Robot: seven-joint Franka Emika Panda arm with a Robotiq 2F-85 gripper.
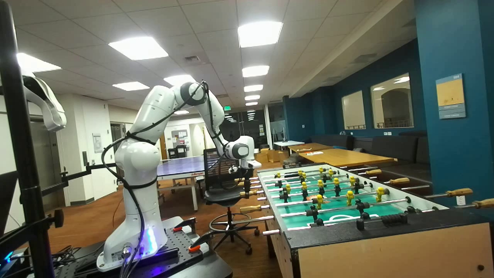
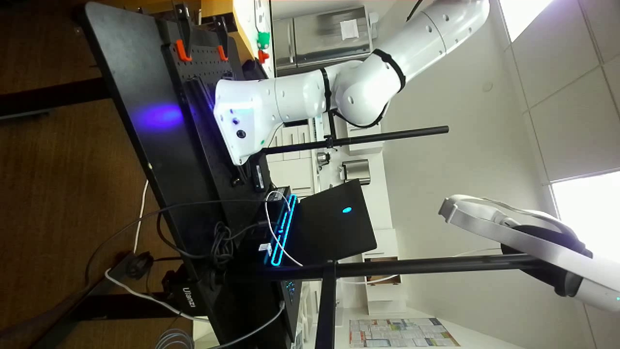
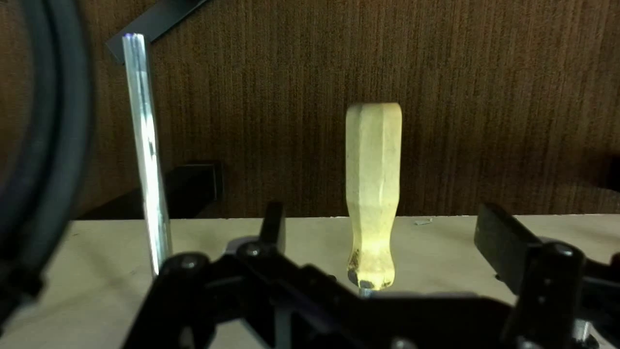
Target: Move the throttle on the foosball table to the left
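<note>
Wrist view: I find my gripper (image 3: 382,230) released, its fingers standing wide apart on either side of a wooden handle (image 3: 374,160). Clear gaps show on both sides, the left one somewhat narrower. I cannot tell whether the fingertips are level with the handle. The handle crosses the straight edge of the pale side of the foosball table (image 3: 310,237), its end projecting over brown floor (image 3: 474,106). To the left, well apart, a bare metal rod (image 3: 147,145) also crosses that edge. A black cable (image 3: 72,135) curves at the far left.

In an exterior view, the foosball table takes up the near right. My arm (image 1: 156,104) reaches in from the left, and the gripper points down just beside the table's left edge, among the projecting rod ends. Further handles (image 1: 459,192) project past the right edge. Floor lies exposed between the table and the dark bench (image 1: 212,266) bearing my arm. A black office chair (image 1: 224,196) stands behind the gripper in this line of sight; I cannot judge the clearance. Farther left is a table-tennis table (image 1: 181,166).

In an exterior view, a laptop (image 2: 334,223) stands near the arm's base.
</note>
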